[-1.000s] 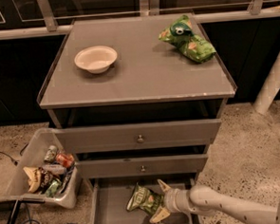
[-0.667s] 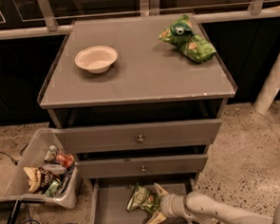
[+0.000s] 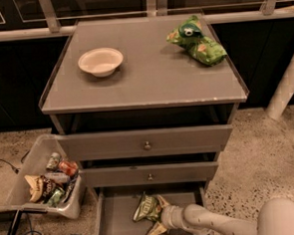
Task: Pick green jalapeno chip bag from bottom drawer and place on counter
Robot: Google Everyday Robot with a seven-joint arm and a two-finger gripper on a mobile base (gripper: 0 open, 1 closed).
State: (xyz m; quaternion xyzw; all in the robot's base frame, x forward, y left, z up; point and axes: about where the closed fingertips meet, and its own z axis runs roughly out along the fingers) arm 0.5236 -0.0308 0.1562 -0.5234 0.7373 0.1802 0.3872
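The green jalapeno chip bag [image 3: 145, 208] lies crinkled in the open bottom drawer [image 3: 118, 226], near its back middle. My gripper [image 3: 155, 216] reaches into the drawer from the right, on a pale arm. Its fingers are spread, one tan fingertip [image 3: 162, 200] behind the bag's right edge and the other lower, toward the drawer's front. The bag's right end lies between them. The gripper is open. The grey counter [image 3: 149, 79] is the cabinet top above.
A white bowl [image 3: 100, 61] and bright green bags [image 3: 197, 40] sit on the counter. Two closed drawer fronts with knobs [image 3: 147, 145] overhang the open drawer. A clear bin of snacks [image 3: 51, 181] stands left of the cabinet, a white post [image 3: 285, 88] to the right.
My gripper has moved left along the drawer toward the olive bag, so that its fingers now straddle the bag's right end. The bag has stayed in place.
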